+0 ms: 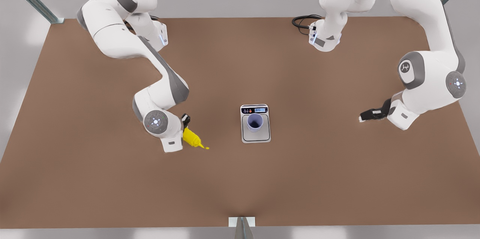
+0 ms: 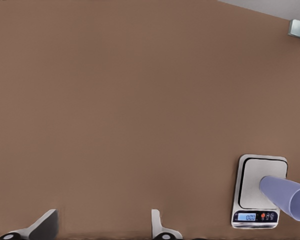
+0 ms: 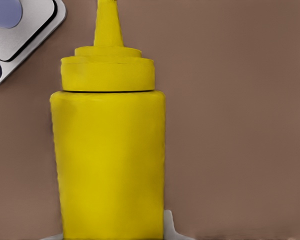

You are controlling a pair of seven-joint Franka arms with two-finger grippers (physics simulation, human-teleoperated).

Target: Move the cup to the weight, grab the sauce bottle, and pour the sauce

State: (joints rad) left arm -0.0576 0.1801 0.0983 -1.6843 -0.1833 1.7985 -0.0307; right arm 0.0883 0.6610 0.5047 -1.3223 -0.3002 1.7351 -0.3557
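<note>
sauce bottle [image 3: 108,155]: closest thing to any camera, seen right up against the right wrist view. Bright yellow, pointed nozzle aimed roughly toward the weight. In the front view it sits [image 1: 192,138] at the front view's left, tilted with the nozzle low toward the table, well apart from the weight.

right pincer [image 1: 185,126]: wrapped around the bottle's body, so it's judged to be clenched on it. A bit of one pale finger [image 3: 171,226] can be made out beside the bottle's base. Whether the bottle is lifted clear of the table can't be told.

cup [image 1: 255,122]: already parked upright on the weight's platform, nearer the display end. First step looks done.

weight [image 1: 264,137]: flat on the table [image 1: 337,179] near the middle, display lit.

left pincer [image 1: 369,115]: off at the front view's right, well apart from everything, nothing held. In the left wrist view its fingers [image 2: 157,222] are spread wide, bare table between them. This arm is just waiting.

progress: cup placed, bottle gripped. Still left, by the look of it: bottle carried over to the cup and sauce poured. No sauce is seen in the cup so far.
</note>
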